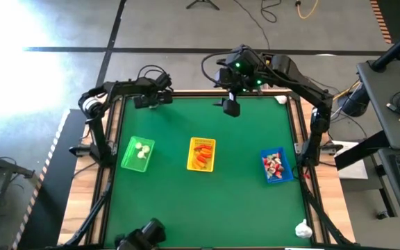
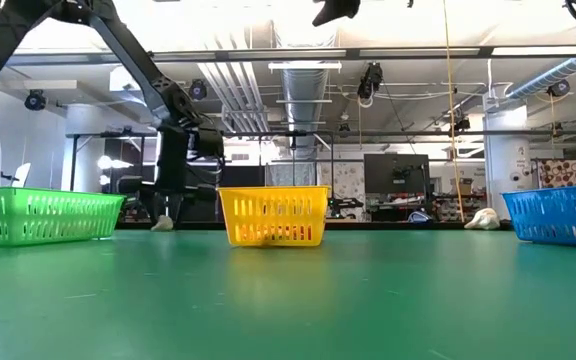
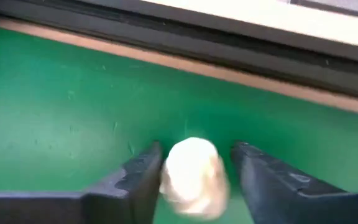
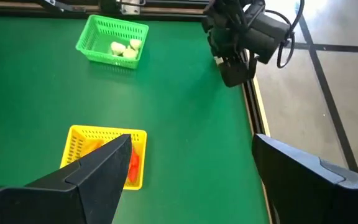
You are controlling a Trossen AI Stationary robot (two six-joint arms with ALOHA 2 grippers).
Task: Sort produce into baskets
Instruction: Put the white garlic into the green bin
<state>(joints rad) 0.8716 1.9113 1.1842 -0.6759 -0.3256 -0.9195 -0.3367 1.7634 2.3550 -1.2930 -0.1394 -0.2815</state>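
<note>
Left wrist view shows the left end effector (image 3: 194,180) open, straddling a blurred cream piece (image 3: 193,176), finger bases cut off.

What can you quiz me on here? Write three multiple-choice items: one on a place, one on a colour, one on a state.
1. Which basket stands in the middle of the row?
A the green one
B the yellow basket
C the blue one

2. What colour are the pieces in the green basket?
A white
B orange
C red-and-white

3. How does the left gripper stand?
A shut on a basket rim
B open, astride a white piece
C shut on an orange piece

Key:
1 B: in the high view, yellow sits between the other two.
2 A: only pale lumps lie in it.
3 B: the left wrist view shows a finger on each side, with a gap on one.

The right gripper waits open above the table's far edge.
</note>
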